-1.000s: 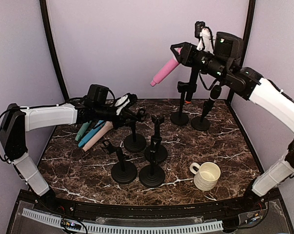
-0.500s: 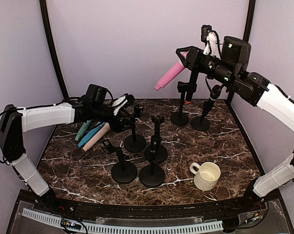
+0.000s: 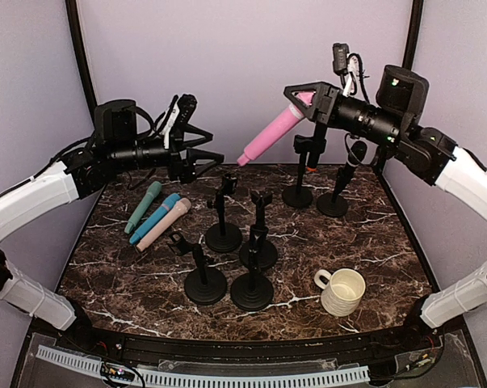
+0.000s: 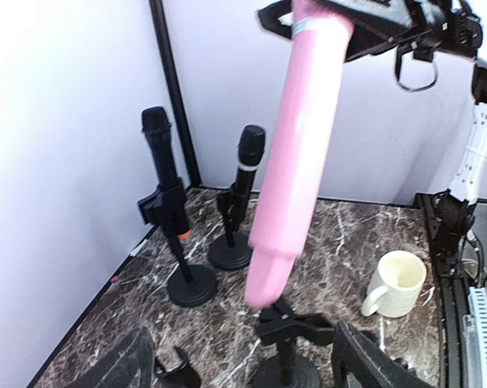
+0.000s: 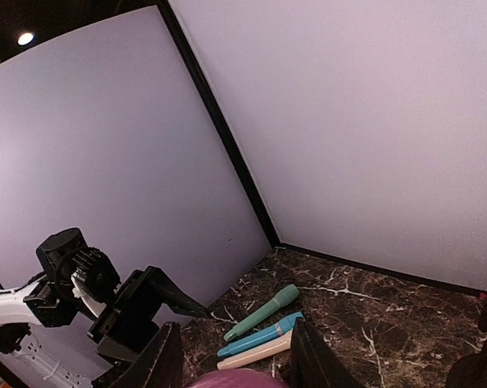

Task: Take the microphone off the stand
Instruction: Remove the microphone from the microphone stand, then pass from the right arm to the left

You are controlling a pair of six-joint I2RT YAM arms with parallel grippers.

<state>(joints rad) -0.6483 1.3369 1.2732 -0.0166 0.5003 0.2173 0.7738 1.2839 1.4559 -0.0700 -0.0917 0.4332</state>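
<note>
My right gripper (image 3: 301, 99) is shut on the head end of a pink microphone (image 3: 269, 133), held high in the air at the back and slanting down to the left. It fills the top of the left wrist view as the pink microphone (image 4: 300, 153); only its rounded end (image 5: 235, 378) shows between the right fingers (image 5: 158, 360). My left gripper (image 3: 207, 145) hangs open and empty at the back left, apart from the microphone's tip. Below it stands an empty black stand (image 3: 224, 218), whose clip (image 4: 295, 327) shows between the left fingers (image 4: 372, 364).
Green (image 3: 144, 206), blue (image 3: 154, 217) and cream (image 3: 164, 224) microphones lie side by side at the left. Three more empty stands (image 3: 253, 275) cluster mid-table. Two black microphones sit in stands (image 3: 312, 162) (image 3: 344, 174) at the back right. A white mug (image 3: 341, 291) stands front right.
My left gripper has opened and risen up and back to the left, away from the empty stand. The right arm has swung the pink microphone a little lower and to the left.
</note>
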